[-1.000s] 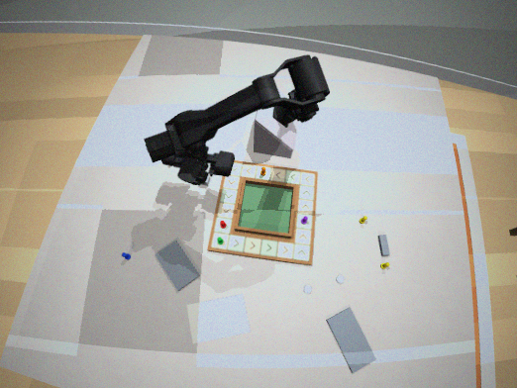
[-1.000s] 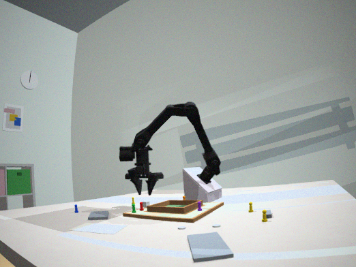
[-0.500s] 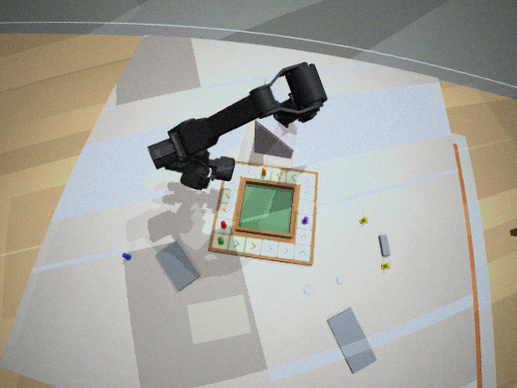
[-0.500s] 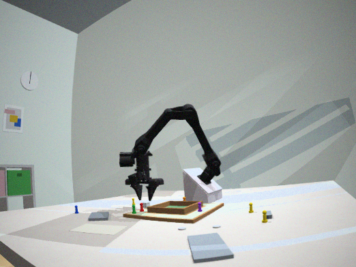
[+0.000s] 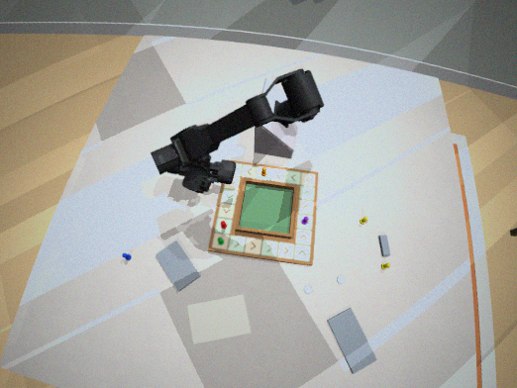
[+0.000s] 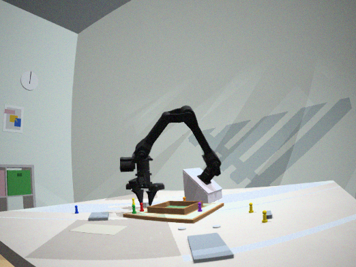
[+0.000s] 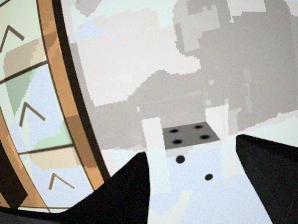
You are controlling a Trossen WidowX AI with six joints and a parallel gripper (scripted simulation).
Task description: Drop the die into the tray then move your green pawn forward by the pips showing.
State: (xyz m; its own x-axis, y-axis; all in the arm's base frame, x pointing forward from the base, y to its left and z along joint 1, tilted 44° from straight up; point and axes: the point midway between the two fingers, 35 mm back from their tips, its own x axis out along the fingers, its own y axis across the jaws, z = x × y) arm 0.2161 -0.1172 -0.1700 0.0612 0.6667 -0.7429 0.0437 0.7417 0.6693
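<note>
Table shadows blur the white die (image 7: 189, 156) between gripper (image 7: 193, 196) fingers

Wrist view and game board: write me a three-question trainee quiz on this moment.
1. True or false: the small white cube die lies inside the green-floored wooden tray.
2. Which pawn stands nearest the green pawn on the board? A. red pawn B. purple pawn C. orange pawn
3. Fill in: the black end effector is ____, holding nothing.

Key: 1 false, it lies on the table beside the board; 2 A; 3 open.
</note>
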